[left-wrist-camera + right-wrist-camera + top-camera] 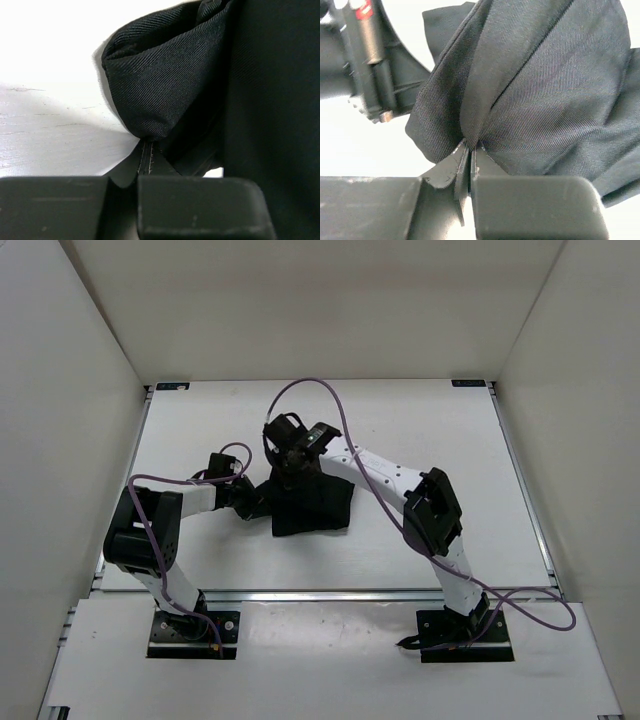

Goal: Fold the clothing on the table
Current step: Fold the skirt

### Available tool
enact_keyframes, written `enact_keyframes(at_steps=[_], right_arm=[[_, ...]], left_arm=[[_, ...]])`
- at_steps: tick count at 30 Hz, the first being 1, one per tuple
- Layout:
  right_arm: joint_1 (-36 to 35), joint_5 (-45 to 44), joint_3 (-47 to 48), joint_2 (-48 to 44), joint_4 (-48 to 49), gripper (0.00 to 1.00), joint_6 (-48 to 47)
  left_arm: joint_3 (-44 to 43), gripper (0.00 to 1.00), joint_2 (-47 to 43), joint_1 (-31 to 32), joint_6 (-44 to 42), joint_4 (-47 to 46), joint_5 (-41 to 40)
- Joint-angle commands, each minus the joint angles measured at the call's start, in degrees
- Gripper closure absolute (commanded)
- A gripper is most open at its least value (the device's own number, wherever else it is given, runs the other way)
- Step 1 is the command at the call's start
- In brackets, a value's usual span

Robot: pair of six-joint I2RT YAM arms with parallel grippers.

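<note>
The black clothing (318,512) lies bunched up in the middle of the white desk (440,430). The left end effector (250,502) is squeezed tight on the cloth's left edge. The right end effector (296,468) is squeezed tight on its top edge, a little higher in the frame.

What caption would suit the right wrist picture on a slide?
Right gripper shut on a bunched fold of the black clothing.

The clothing (312,508) was plain black, with a fine diagonal twill weave. The table (430,430) was matte white. The right arm (385,478) was white with black joints, like the left arm (175,585). A purple cable (318,381) showed at the clothing's 12 o'clock.
</note>
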State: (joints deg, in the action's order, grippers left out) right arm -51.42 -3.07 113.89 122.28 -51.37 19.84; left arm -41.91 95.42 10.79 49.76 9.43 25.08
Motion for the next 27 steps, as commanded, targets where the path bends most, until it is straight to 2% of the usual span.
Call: enact_keyframes(at_steps=[1, 6, 14, 20, 23, 27], right_arm=[[-1.84, 2.37, 0.73, -0.47, 0.57, 1.00, 0.12], [-2.81, 5.53, -4.19, 1.82, 3.64, 1.00, -1.03], [-3.34, 7.56, -20.79, 0.33, 14.01, 1.00, -0.33], [-2.73, 5.71, -22.39, 2.25, 12.71, 1.00, -1.55], [-1.93, 3.17, -19.42, 4.71, 8.85, 1.00, -0.85], [-3.25, -8.85, -15.46, 6.92, 2.44, 0.99, 0.64]], left_arm=[[1.30, 1.00, 1.62, -0.42, -2.30, 2.08, -3.72], [1.39, 0.98, 0.82, -0.94, -2.47, 2.08, -3.20], [1.57, 0.91, 0.91, -1.73, -3.17, 2.35, -2.58], [2.53, 0.83, -2.94, -3.84, -3.96, 4.27, 0.67], [2.36, 0.73, -8.55, -6.74, -4.76, 6.20, 1.11], [2.79, 0.70, -18.83, -10.34, -3.62, 7.71, -0.55]])
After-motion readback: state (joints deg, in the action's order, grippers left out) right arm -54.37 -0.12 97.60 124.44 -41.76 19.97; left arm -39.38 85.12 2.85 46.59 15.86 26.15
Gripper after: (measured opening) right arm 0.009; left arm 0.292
